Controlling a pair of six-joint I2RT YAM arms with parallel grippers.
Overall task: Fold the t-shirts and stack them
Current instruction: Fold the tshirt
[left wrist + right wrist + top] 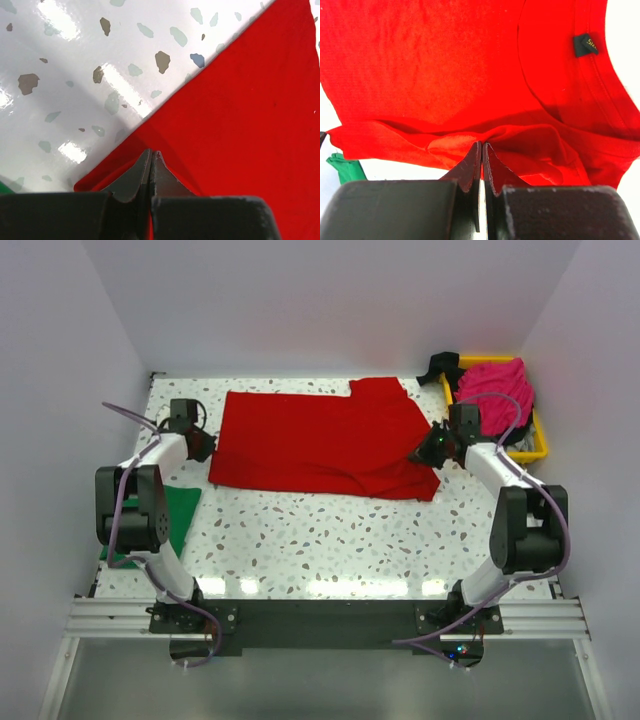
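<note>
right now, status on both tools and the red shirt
Left tool shut at left edge of red shirt, grip unclear. Right tool shut, pinching its right edge. Nothing lying on it.

1. Your counter (330,540), white flecked with grey-brown chips, gleams under the lights.
2. A red t-shirt (320,440) lies spread across its far middle, with the near edge rumpled.
3. A green t-shirt (180,515) sits near your left edge and is only partly visible.
4. A yellow tray (538,452) stands in the far right corner, with a small black object (437,367) just beside it at the back edge.
</note>
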